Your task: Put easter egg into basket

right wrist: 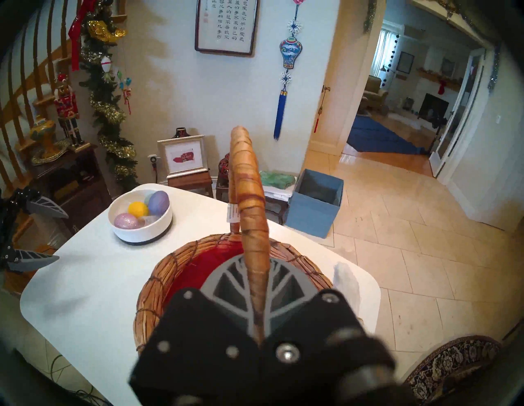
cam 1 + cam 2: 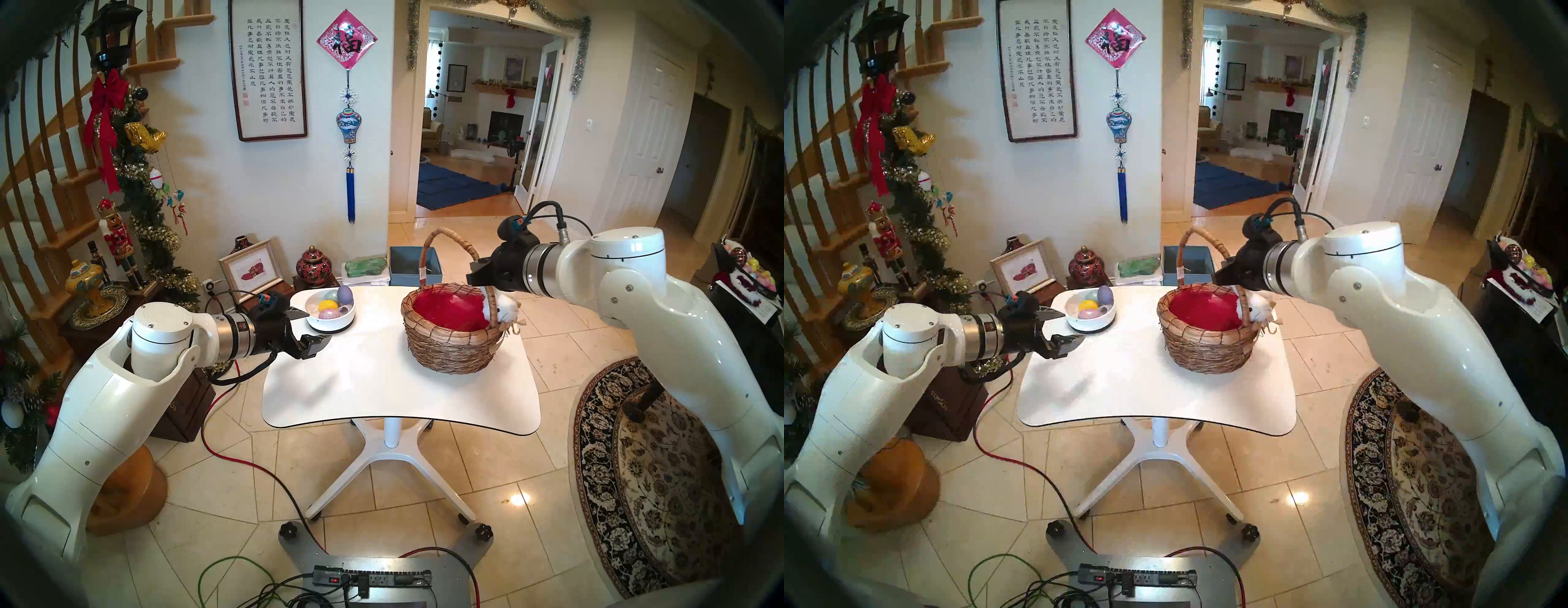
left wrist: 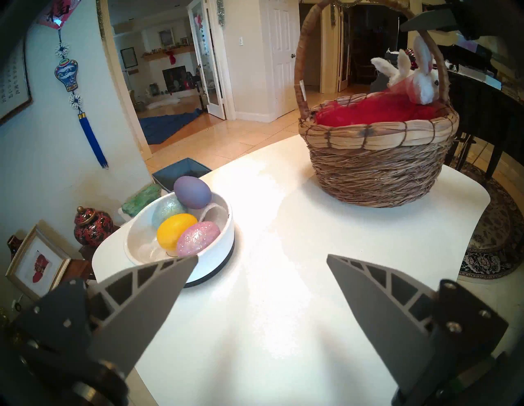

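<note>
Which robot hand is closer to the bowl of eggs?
Left. The left gripper, jaws open, sits right beside the white bowl. The right gripper is across the table, shut at the basket handle.

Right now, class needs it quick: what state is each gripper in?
Left gripper: open, empty, near the white bowl.
Right gripper: shut on the basket handle.

Brown wicker basket [image 2: 452, 344] (red lining), purple egg [image 3: 192, 192], yellow egg [image 3: 175, 231], white bowl [image 3: 218, 252].
</note>
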`<state>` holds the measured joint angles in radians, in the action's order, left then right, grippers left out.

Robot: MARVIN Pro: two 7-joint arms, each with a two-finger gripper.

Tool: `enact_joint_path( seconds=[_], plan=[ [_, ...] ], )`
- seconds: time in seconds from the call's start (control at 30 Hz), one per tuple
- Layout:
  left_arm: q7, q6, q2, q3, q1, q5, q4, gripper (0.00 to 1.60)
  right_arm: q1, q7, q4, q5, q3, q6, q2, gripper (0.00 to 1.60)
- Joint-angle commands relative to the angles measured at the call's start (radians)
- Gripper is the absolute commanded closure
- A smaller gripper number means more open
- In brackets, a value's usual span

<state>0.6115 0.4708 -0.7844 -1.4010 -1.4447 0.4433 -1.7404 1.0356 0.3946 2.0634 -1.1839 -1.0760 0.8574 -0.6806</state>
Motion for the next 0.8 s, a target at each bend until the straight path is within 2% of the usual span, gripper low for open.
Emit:
enact_joint_path(
  seconds=[0.0, 0.77],
  plan=[
    [0.000, -0.001, 0.001, -0.005, 0.009, 0.001, -0.003, 0.00, -0.115, 0.018, -0.016, 0.061, 0.023, 0.001, -0.075, 1.60],
    [0.000, -0.001, 0.001, -0.005, 0.010, 0.001, -0.003, 0.00, -0.220, 0.027, -0.100, 0.135, 0.105, -0.009, -0.177, 1.60]
  ],
)
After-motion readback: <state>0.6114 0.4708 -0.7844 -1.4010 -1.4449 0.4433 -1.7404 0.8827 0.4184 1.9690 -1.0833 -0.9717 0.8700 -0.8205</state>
